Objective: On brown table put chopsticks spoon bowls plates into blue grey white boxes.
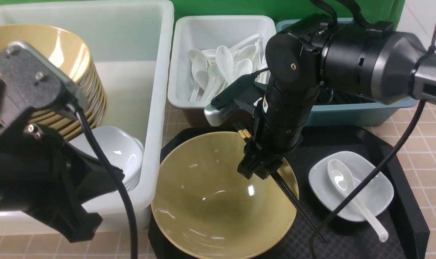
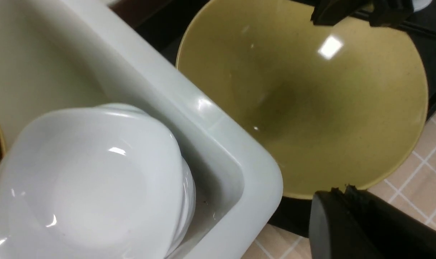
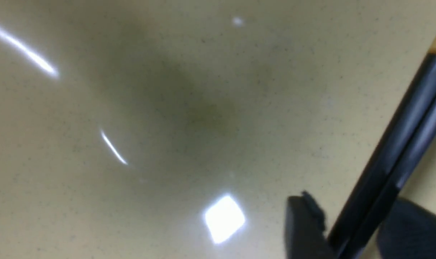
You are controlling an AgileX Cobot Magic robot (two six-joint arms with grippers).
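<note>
right gripper [image 1: 255, 174] straddles the chopsticks [image 1: 297, 205] — clamped or not, can't tell — probably light, stiff, slick: pinch both mid-length.

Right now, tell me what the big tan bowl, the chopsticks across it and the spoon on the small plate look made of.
The bowl: glossy speckled tan, sharp highlights; melamine or glazed ceramic, can't tell which. The chopsticks: smooth black with a gold-coloured end, probably plastic or lacquer. The spoon: opaque white, shiny, likely plastic.
</note>
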